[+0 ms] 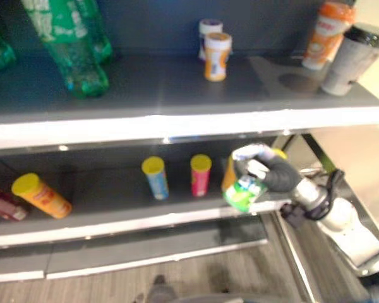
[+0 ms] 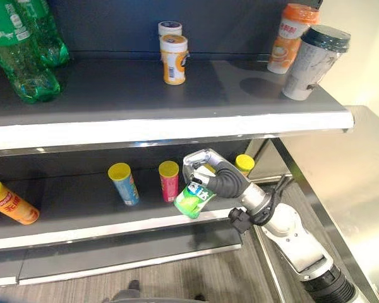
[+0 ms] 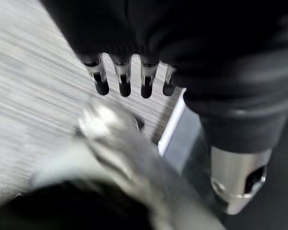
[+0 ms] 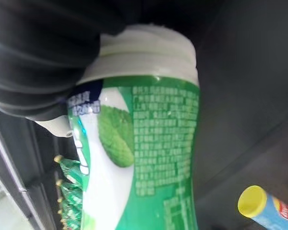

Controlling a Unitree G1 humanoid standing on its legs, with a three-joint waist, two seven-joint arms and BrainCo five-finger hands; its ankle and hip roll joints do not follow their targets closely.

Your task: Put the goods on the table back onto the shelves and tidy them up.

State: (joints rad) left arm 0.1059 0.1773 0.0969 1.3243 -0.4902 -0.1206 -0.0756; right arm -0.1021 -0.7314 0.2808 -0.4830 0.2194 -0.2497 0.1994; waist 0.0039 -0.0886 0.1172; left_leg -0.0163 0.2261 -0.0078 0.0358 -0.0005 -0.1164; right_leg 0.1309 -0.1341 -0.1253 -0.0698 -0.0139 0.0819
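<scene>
Right hand [image 2: 222, 178], centre-right of frame, fingers curled round green bottle [image 2: 193, 199] at lower shelf's [image 2: 82, 232] front edge, bottle's long axis tilted, base down-left just right of pink can [image 2: 168, 180]; left hand [image 3: 129, 79] fingers straight, empty.

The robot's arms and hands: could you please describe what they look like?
The right arm is silver-grey with dark joint bands. The right hand wears a dark ribbed cover over silver fingers. The left hand has the same dark cover, silver fingers with dark tips, and a silver thumb with a dark pad.
</scene>
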